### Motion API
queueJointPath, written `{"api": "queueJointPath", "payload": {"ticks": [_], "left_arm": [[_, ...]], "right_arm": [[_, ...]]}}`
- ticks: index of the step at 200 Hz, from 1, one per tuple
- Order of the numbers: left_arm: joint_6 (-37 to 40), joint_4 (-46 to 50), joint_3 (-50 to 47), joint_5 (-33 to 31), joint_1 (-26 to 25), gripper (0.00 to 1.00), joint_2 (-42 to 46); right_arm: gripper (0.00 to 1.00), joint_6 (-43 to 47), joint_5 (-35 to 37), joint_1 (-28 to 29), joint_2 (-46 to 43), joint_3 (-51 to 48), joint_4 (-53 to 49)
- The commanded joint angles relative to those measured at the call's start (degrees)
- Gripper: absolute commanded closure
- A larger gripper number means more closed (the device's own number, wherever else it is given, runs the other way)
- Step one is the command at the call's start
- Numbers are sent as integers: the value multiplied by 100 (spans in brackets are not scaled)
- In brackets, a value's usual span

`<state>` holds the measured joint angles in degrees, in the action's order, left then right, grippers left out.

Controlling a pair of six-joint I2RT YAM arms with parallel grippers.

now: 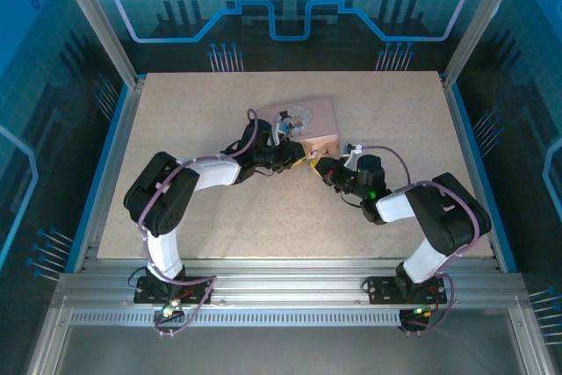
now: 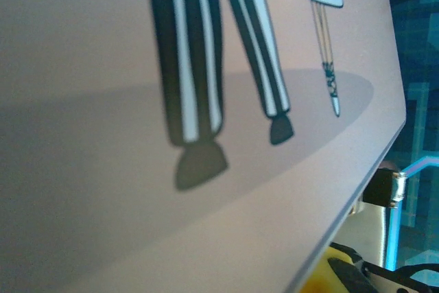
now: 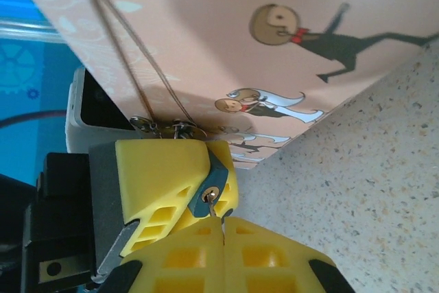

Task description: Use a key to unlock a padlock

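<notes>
The blue padlock (image 3: 206, 195) is wedged between the yellow fingers (image 3: 158, 169) of my left gripper, keyhole facing the right wrist camera. The thin grey key (image 3: 215, 208) has its tip in that keyhole. My right gripper (image 3: 223, 230) is shut on the key's other end, its two yellow fingers pressed together. From above, the left gripper (image 1: 297, 158) and right gripper (image 1: 317, 168) meet tip to tip just in front of the pink box (image 1: 309, 120). Metal rings (image 3: 168, 127) with a thin cord sit right above the padlock; the shackle is not plain to see.
The pink box with the cartoon couple (image 3: 274, 46) lies right behind both grippers, and its printed lid (image 2: 206, 101) is very close to the left wrist camera. Bare speckled tabletop (image 1: 263, 217) spreads in front and to the sides. Metal frame rails (image 1: 114, 155) border the table.
</notes>
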<state>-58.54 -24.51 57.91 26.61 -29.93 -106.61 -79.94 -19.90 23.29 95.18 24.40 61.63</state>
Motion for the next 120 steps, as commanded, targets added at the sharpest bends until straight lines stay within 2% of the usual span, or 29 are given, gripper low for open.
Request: {"api": "queueJointPath", "payload": {"ticks": [1,60,120], "left_arm": [[-370,-547,-52,688,-109,88,-36],[-463,-764,-113,800,-110,88,-36],[-543,-914,-122,931,-109,89,-71]], "right_arm": [[100,-627,-39,-12,361,184,584],[100,-1539,-136,-65,1086,258,1437],[100,-2018,-279,-189,1647,387,1984]]}}
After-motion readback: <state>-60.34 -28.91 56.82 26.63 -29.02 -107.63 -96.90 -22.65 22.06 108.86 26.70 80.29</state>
